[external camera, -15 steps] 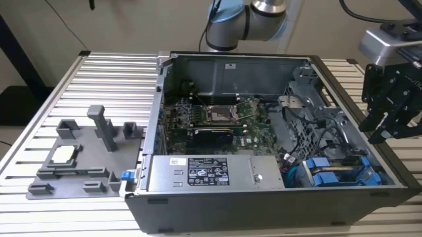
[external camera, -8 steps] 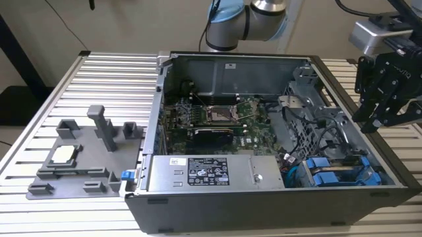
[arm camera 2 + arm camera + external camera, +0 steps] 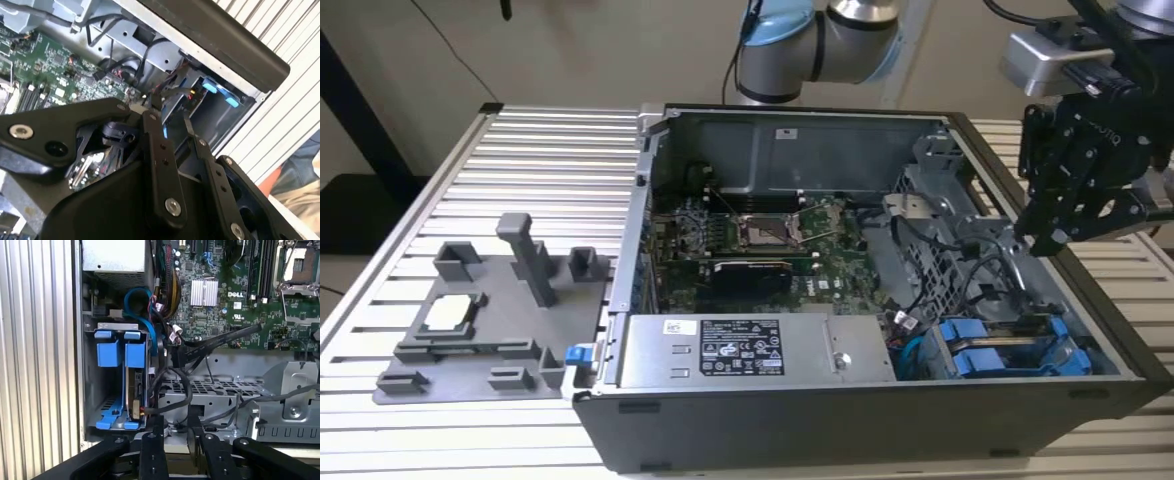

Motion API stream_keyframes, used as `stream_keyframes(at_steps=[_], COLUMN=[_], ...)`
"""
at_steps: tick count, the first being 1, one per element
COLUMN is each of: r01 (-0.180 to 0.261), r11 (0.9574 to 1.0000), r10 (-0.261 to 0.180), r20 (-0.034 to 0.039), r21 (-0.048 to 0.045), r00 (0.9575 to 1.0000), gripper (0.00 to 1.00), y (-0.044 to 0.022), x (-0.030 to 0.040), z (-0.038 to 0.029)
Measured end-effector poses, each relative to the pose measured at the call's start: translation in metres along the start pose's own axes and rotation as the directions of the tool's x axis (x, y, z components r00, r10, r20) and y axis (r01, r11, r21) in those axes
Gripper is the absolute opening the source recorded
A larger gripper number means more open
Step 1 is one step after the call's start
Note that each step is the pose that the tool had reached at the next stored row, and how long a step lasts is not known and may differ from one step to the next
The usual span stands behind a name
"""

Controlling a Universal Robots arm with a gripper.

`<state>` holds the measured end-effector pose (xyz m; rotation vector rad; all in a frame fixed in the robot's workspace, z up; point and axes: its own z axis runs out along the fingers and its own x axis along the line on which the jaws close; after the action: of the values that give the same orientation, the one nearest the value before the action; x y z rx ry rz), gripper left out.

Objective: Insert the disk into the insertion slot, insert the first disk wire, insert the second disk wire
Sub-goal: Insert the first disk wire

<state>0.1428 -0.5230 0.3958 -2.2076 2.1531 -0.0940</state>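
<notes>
I work over a ribbed metal tabletop (image 3: 547, 160) that carries an open computer case (image 3: 854, 425). The motherboard (image 3: 774, 230) lies flat inside the case. The grey power-supply box (image 3: 747, 350) sits along the near wall.

The insertion slot (image 3: 115, 327) is in the case corner at the exterior view's right, next to that box. It is a narrow sheet-metal bay with blue parts at its mouth. In the first wrist view the disk (image 3: 134, 400) stands edge-on inside the slot in its blue carrier, so I judge that first step done. I cannot tell whether the disk is pushed fully home.

A tangle of black wires (image 3: 175, 385) loops just beside the slot, and a blue cable (image 3: 137, 305) curves above it. One of the black wires looks plugged into the disk, though their ends are hard to follow.

My fingers (image 3: 152, 447) hang over the case's wall at the exterior view's right, pointing toward that tangle. They stand apart, and I see nothing clamped between them.

Risks, as I judge them:
- **Snagging:** the loops cross between me and the disk's end. A finger could hook the wrong one and drag it.
- **Skewed plug:** a plug taken at an angle would meet the disk's socket crooked and jam or bend.
- **Loose disk:** if the disk is not fully seated, pressing on it could shove it along the bay.
- **Sharp edges:** the sheet-metal edges sit close enough to scrape a wire.
</notes>
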Motion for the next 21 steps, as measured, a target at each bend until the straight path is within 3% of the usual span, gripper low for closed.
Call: stream_keyframes(at_steps=[13, 21], r01=[0.0, 0.009], r11=[1.0, 1.0], r10=[0.0, -0.009], r20=[-0.0035, -0.0084], r21=[0.0001, 0.0], r00=[1.0, 0.9999], gripper=[0.33, 0.33], y=[0.0355, 0.048], x=[-0.001, -0.0015], z=[-0.0013, 0.0012])
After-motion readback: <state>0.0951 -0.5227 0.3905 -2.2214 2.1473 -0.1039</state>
